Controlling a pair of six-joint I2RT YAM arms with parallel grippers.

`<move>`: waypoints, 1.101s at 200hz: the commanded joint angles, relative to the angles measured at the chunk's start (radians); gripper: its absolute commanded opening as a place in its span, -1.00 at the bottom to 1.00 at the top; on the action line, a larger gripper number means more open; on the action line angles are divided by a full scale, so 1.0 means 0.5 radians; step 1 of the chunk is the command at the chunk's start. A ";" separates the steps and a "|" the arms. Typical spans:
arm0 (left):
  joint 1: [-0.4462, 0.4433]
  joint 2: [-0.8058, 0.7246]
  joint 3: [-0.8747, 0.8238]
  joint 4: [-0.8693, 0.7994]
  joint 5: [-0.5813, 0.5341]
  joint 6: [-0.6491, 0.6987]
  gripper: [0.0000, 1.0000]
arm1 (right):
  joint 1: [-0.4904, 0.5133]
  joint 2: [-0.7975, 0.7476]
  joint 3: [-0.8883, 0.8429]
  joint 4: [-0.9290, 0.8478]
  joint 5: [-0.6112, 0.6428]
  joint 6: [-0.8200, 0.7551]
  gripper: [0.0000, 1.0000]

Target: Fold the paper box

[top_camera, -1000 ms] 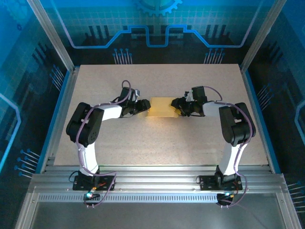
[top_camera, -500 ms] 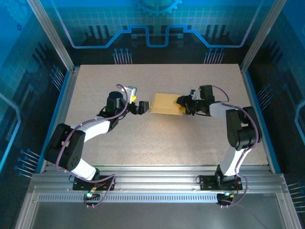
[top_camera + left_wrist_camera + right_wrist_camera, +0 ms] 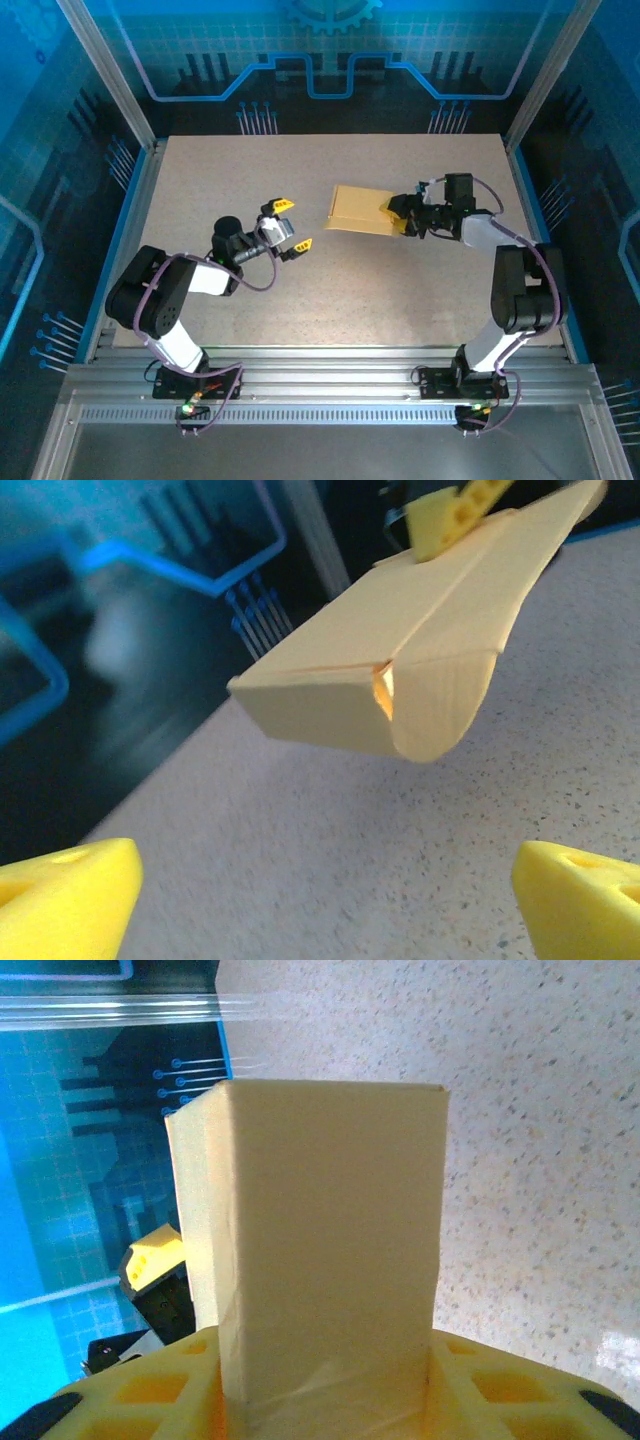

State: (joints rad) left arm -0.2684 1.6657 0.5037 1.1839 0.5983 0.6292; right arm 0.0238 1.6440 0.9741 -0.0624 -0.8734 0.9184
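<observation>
The paper box (image 3: 360,209) is a pale yellow card sleeve, folded flat-ish, held off the table at mid-right. My right gripper (image 3: 402,214) is shut on its right end; the box (image 3: 325,1250) runs straight out from between the yellow fingers (image 3: 150,1400). My left gripper (image 3: 291,225) stands open to the left of the box, apart from it, with nothing between its yellow fingertips (image 3: 60,905). From there the near end of the box (image 3: 400,670) shows a rounded flap hanging above the table.
The speckled beige table (image 3: 330,290) lies under both arms. Blue enclosure walls (image 3: 60,200) and metal posts ring the table. An aluminium rail (image 3: 330,365) runs along the near edge by the arm bases.
My left gripper let go of the box, drew back to the left and up, and opened. The right gripper carried the box to the right and a little farther back.
</observation>
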 commanded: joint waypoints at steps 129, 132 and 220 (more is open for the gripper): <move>-0.517 -0.063 -0.167 0.434 -0.503 1.626 0.62 | 0.096 -0.254 0.128 -0.996 -0.427 -0.545 -0.16; -0.523 -0.064 -0.169 0.434 -0.503 1.635 0.61 | 0.096 -0.252 0.132 -1.014 -0.428 -0.557 -0.16; -0.617 -0.070 -0.178 0.433 -0.540 1.638 -0.17 | 0.102 -0.224 0.170 -1.115 -0.402 -0.625 -0.15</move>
State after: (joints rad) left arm -0.5728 1.6299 0.4213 1.3739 0.3340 1.4433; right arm 0.0654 1.5391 1.0290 -0.5774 -1.0534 0.6273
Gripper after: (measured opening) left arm 0.430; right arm 0.425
